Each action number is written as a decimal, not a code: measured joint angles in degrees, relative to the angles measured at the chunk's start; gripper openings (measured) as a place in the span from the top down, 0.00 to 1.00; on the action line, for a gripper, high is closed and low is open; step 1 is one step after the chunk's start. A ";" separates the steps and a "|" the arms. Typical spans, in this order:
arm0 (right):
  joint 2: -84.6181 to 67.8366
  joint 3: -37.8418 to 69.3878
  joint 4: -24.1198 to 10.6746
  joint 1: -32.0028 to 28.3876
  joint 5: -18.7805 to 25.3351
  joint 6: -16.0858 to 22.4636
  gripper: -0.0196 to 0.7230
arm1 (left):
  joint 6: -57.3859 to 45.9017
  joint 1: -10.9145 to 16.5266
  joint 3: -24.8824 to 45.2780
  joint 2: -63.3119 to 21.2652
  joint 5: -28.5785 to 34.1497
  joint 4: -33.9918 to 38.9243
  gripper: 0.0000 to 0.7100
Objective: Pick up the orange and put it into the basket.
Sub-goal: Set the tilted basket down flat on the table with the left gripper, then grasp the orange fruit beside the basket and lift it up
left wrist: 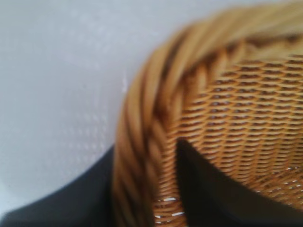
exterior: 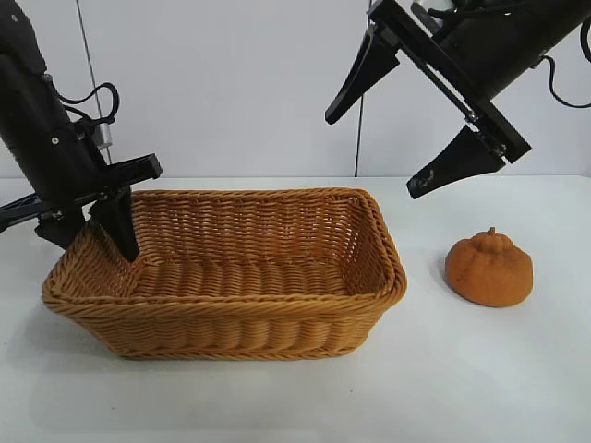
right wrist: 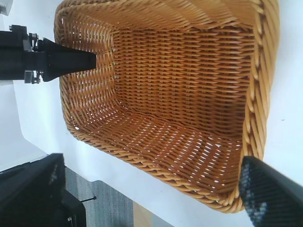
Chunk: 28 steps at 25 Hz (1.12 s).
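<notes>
Basket (exterior: pixel 240 318) holds nothing; orange (exterior: pixel 488 269) sits beside it.

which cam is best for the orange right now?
Exterior view. The orange sits whole and unblocked on the table, to the right of the basket. The left wrist view shows only basket rim, weave and table; the right wrist view shows the basket interior. Neither shows the orange.

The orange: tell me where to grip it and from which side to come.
Grip the orange across its round middle, coming from above. It sits stem up on the table, squat and wide, clear of the basket, and the open right gripper hangs over it.
</notes>
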 joint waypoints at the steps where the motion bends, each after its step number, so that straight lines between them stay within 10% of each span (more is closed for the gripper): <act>1: 0.00 0.00 0.00 0.00 0.00 0.00 0.05 | 0.00 0.00 -0.12 0.00 0.74 -0.12 0.26; 12: 0.00 0.00 0.00 0.00 -0.04 0.00 0.05 | 0.06 0.00 -5.73 -6.60 6.65 1.90 0.14; 28: 0.00 0.00 0.00 0.00 -0.06 0.00 0.05 | -5.91 4.99 -12.76 -8.75 13.87 26.86 0.14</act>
